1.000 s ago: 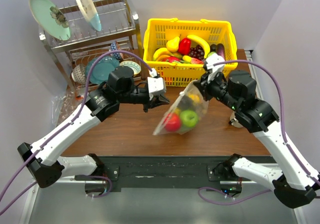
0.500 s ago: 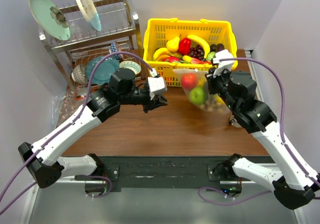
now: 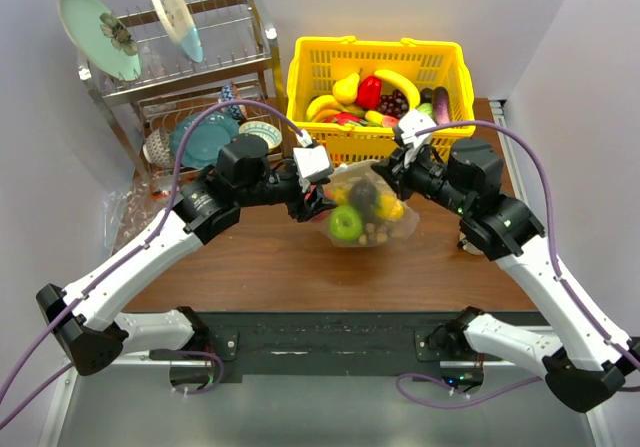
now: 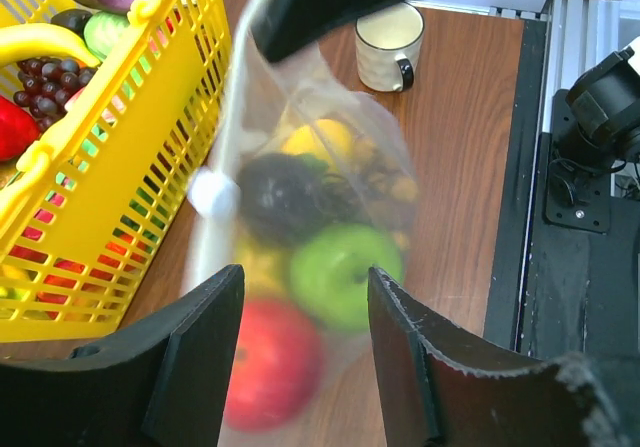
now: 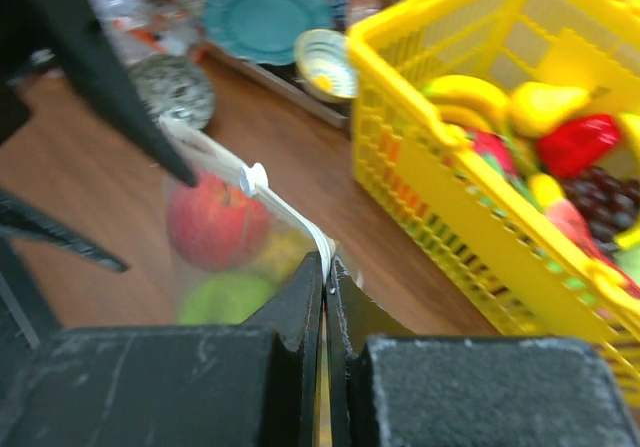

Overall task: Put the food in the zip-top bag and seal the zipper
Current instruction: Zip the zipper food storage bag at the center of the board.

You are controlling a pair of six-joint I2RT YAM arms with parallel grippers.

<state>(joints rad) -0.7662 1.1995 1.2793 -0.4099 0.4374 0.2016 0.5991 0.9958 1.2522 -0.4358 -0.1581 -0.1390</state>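
Note:
The clear zip-top bag (image 3: 368,210) hangs just above the table in front of the basket. It holds the food: a green apple (image 3: 346,224), a red fruit (image 4: 270,362), a dark fruit and small tan balls (image 3: 378,233). My right gripper (image 5: 327,267) is shut on the zipper (image 5: 290,210) at the bag's top right corner, near a white slider (image 5: 252,177). My left gripper (image 4: 305,287) is open at the bag's left side. Its fingers (image 4: 200,337) frame the red fruit and the green apple (image 4: 345,272) without closing on them.
The yellow basket (image 3: 310,87) of toy fruit stands right behind the bag. A dish rack (image 3: 190,77) with plates and bowls fills the back left. A mug (image 4: 390,42) stands on the table at the right, by my right arm.
The bag swung right toward the basket, then back to the centre, lower over the table. My left gripper opened at the bag's left side. The right gripper kept its hold.

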